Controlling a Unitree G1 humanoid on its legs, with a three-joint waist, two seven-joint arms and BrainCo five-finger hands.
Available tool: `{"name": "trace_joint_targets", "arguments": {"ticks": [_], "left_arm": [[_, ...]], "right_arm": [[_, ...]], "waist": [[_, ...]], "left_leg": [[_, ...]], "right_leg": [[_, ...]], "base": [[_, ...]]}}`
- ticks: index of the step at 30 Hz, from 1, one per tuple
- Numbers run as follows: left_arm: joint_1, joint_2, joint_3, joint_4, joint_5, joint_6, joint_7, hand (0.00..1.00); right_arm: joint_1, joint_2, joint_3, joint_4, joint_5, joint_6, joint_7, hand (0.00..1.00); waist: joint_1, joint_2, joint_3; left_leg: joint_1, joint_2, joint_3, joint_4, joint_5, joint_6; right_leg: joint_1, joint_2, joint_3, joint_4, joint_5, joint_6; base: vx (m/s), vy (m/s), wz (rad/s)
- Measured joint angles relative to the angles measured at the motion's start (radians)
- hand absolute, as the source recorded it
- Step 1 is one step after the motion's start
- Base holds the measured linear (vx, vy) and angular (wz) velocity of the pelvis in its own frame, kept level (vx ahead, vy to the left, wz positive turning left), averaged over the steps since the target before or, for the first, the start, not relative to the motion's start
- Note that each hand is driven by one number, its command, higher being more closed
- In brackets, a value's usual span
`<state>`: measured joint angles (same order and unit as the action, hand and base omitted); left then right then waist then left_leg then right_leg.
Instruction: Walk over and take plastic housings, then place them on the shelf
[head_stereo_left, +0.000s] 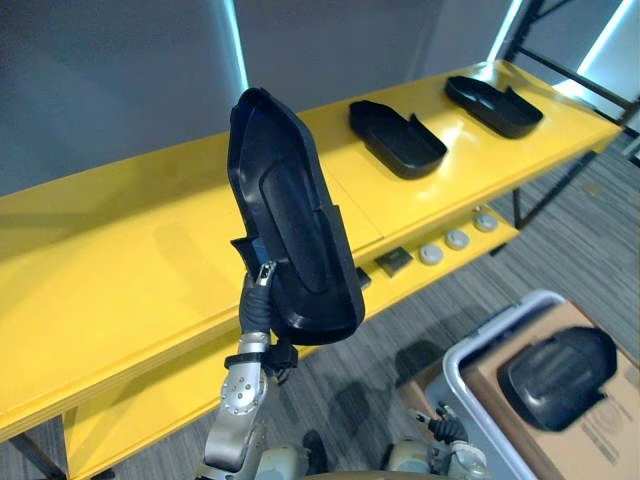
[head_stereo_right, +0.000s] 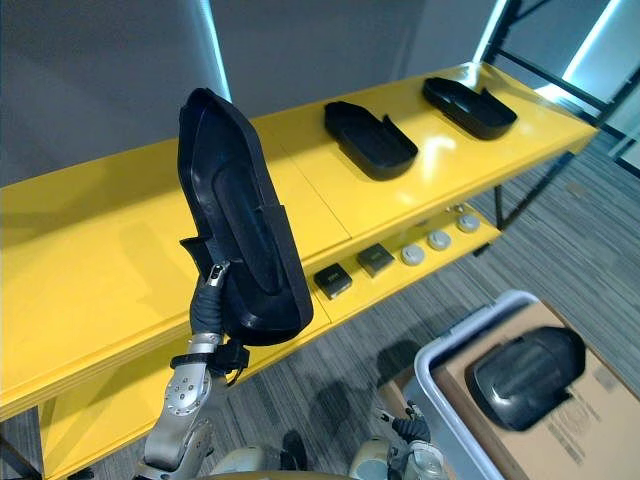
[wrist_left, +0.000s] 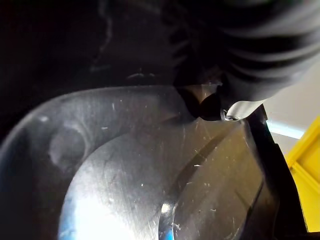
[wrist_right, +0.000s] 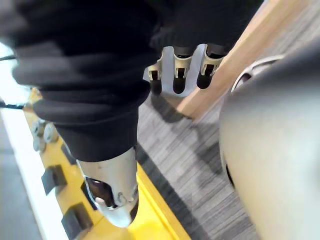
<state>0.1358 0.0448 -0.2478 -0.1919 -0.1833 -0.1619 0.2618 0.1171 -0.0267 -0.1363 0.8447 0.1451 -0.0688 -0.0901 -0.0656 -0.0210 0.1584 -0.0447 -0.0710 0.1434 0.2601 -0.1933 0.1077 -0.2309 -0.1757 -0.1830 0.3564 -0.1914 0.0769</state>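
The left arm (head_stereo_left: 236, 405) is silver-grey, with a round joint dotted with small screws and a black band above it. A dark ribbed cover wraps the left hand (wrist_left: 260, 50) at the wrist. The right hand (wrist_right: 95, 85) has the same ribbed cover. Its fingers (wrist_right: 177, 75) are silver with dark slots, and its thumb (wrist_right: 112, 197) is silver with a dark glossy pad.
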Motion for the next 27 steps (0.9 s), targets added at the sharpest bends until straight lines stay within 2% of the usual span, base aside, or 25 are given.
{"name": "trace_joint_targets", "arguments": {"ticks": [1, 2, 4, 7, 10, 12, 17, 21, 24, 25, 27], "left_arm": [[0.004, -0.001, -0.002, 0.005, 0.000, 0.000, 0.002, 1.00], [0.008, -0.005, -0.008, 0.006, 0.000, 0.000, 0.002, 1.00], [0.013, -0.006, -0.017, 0.004, 0.000, -0.009, 0.002, 1.00], [0.012, -0.011, -0.026, 0.006, 0.000, -0.009, 0.001, 1.00], [0.004, -0.028, -0.024, 0.008, 0.003, -0.009, 0.005, 1.00], [-0.020, -0.030, -0.005, 0.030, 0.031, -0.009, 0.025, 1.00], [-0.072, -0.020, 0.082, 0.097, 0.093, 0.011, 0.077, 1.00], [-0.136, 0.008, 0.155, 0.156, 0.168, 0.050, 0.110, 1.00], [-0.198, 0.022, 0.199, 0.226, 0.205, 0.080, 0.113, 1.00], [-0.229, 0.028, 0.220, 0.265, 0.223, 0.096, 0.127, 1.00], [-0.270, 0.030, 0.242, 0.318, 0.235, 0.115, 0.147, 1.00]], "right_arm": [[0.009, 0.001, 0.001, 0.000, 0.000, 0.000, 0.002, 0.00], [0.012, -0.003, 0.000, -0.001, 0.000, 0.001, 0.004, 0.00], [0.008, -0.002, 0.002, -0.010, -0.001, -0.002, 0.006, 0.00], [0.011, -0.002, 0.018, -0.016, -0.001, -0.004, 0.006, 0.00], [0.014, -0.006, 0.015, -0.016, -0.001, -0.009, 0.005, 0.00], [0.025, -0.017, 0.013, -0.016, -0.001, -0.012, 0.004, 0.00], [0.033, -0.010, 0.014, -0.016, -0.002, -0.013, 0.005, 0.00], [0.022, -0.008, 0.016, -0.016, -0.031, -0.013, 0.008, 0.00], [0.021, -0.009, 0.019, -0.016, -0.039, -0.011, 0.017, 0.00], [0.022, -0.009, 0.023, -0.020, -0.043, -0.011, 0.032, 0.00], [0.030, -0.007, 0.038, -0.037, -0.050, -0.009, 0.042, 0.00]], "waist": [[0.001, -0.009, -0.006], [0.008, 0.001, -0.009], [0.031, 0.015, -0.017], [0.021, 0.013, -0.017], [0.020, 0.007, -0.020], [0.018, 0.006, -0.021], [0.010, 0.003, -0.026], [-0.002, 0.005, -0.035], [-0.006, 0.006, -0.038], [-0.008, 0.007, -0.038], [-0.022, 0.006, -0.041]], "left_leg": [[0.017, -0.009, -0.022, 0.000, -0.010, -0.017], [0.029, 0.002, -0.045, 0.003, -0.020, -0.038], [0.022, 0.032, -0.062, 0.003, -0.027, -0.076], [0.020, 0.088, -0.038, -0.011, -0.031, -0.150], [0.023, 0.107, 0.005, -0.063, 0.008, -0.183], [0.028, 0.106, 0.011, -0.103, 0.042, -0.168], [0.067, 0.107, 0.017, -0.166, 0.078, -0.163], [0.077, 0.100, 0.035, -0.211, 0.105, -0.135], [0.077, 0.093, 0.048, -0.231, 0.123, -0.141], [0.079, 0.091, 0.053, -0.238, 0.131, -0.130], [0.084, 0.088, 0.053, -0.265, 0.151, -0.139]], "right_leg": [[0.013, -0.003, -0.001, -0.004, 0.071, -0.017], [0.035, 0.002, -0.019, -0.001, 0.094, -0.017], [0.052, 0.025, -0.059, -0.019, 0.082, -0.036], [0.094, 0.048, -0.141, -0.058, 0.068, -0.064], [0.110, 0.057, -0.177, -0.092, 0.069, -0.075], [0.127, 0.064, -0.199, -0.135, 0.084, -0.083], [0.191, 0.092, -0.203, -0.259, 0.151, -0.082], [0.210, 0.108, -0.193, -0.344, 0.217, -0.078], [0.210, 0.109, -0.178, -0.376, 0.248, -0.077], [0.210, 0.111, -0.171, -0.385, 0.257, -0.078], [0.209, 0.112, -0.170, -0.397, 0.272, -0.082]], "base": [[0.28, -0.210, 0.98], [0.27, -0.220, 0.84], [0.22, -0.222, 0.44], [0.17, -0.243, 0.54], [0.09, -0.136, 0.37], [0.05, -0.057, 0.29], [0.01, -0.006, 0.01], [-0.08, 0.031, -0.09], [-0.13, 0.023, -0.12], [-0.14, 0.005, -0.10], [-0.13, -0.003, -0.03]]}}
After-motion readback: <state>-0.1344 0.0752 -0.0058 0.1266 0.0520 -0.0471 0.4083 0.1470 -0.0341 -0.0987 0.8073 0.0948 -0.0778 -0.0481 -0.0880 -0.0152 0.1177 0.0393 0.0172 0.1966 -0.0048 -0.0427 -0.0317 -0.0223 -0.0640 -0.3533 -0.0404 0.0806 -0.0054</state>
